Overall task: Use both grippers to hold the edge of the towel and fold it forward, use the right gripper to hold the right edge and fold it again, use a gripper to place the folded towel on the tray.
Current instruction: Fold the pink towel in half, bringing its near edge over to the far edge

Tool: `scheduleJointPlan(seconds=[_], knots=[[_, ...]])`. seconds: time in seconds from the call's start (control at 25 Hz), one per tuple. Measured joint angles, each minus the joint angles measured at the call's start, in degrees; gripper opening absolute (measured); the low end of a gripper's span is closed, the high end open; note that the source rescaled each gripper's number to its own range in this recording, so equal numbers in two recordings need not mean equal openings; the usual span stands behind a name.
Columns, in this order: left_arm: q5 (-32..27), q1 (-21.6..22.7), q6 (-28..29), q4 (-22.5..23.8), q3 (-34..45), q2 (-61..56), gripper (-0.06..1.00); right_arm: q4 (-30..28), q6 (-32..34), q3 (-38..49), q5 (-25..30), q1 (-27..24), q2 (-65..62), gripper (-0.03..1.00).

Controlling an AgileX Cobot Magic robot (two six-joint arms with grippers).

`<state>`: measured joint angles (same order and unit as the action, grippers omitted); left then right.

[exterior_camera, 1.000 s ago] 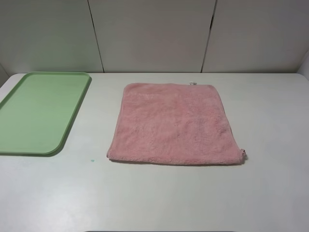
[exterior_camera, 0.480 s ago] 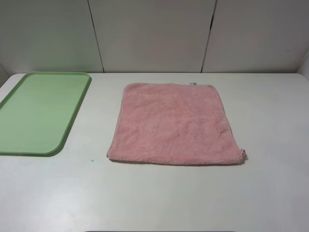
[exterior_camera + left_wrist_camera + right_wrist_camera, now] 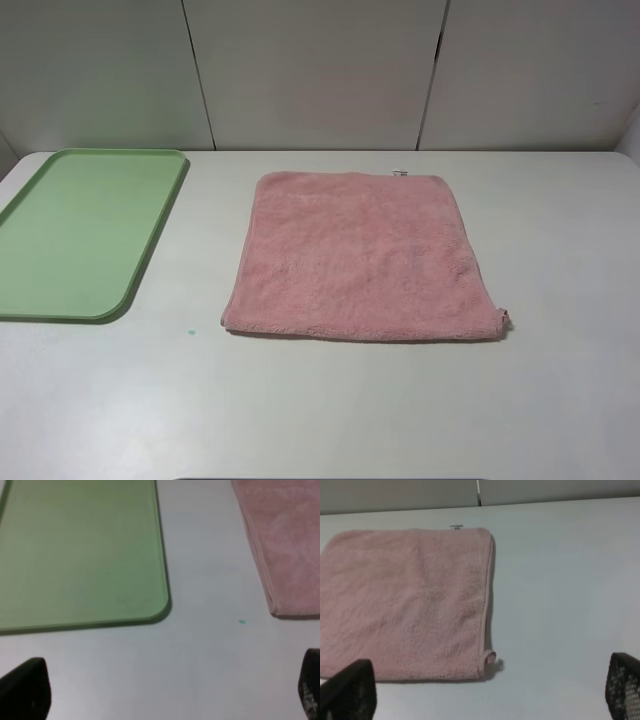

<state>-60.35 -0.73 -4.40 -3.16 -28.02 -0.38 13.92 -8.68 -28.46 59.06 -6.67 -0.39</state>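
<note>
Towel [image 3: 360, 255] lies flat and unfolded on the table [image 3: 320, 410] in the high view, apart from the tray [image 3: 85, 235] on its left. Left wrist: the left gripper [image 3: 167, 690] is spread wide near the tray's corner. Right wrist: the right gripper [image 3: 485, 692], likewise spread, faces the towel.

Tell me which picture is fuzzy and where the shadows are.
Exterior high view: sharp, evenly lit, thin shadow under the towel. Left wrist view: softest, left gripper blurred dark. Right wrist view: towel clear, right gripper blurred.
</note>
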Motion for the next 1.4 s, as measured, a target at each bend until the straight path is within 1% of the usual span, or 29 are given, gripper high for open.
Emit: scheduleJointPlan(seconds=[0.28,0.56,0.92,1.08,1.4], knots=[[0.0,-0.6,0.0,0.0,0.0,0.0,1.00,0.5,0.0,0.0,0.0,0.0,0.0,1.00],[0.0,-1.0,0.0,0.0,0.0,0.0,1.00,2.5,0.0,0.0,-0.7,0.0,0.0,1.00],[0.0,-1.3,0.0,0.0,0.0,0.0,1.00,2.4,1.0,0.0,-1.3,0.0,0.0,1.00],[0.0,-1.3,0.0,0.0,0.0,0.0,1.00,3.0,1.0,0.0,-1.5,1.7,0.0,1.00],[0.0,-1.3,0.1,0.0,0.0,0.0,0.99,3.4,1.0,0.0,-2.2,1.8,0.0,1.00]])
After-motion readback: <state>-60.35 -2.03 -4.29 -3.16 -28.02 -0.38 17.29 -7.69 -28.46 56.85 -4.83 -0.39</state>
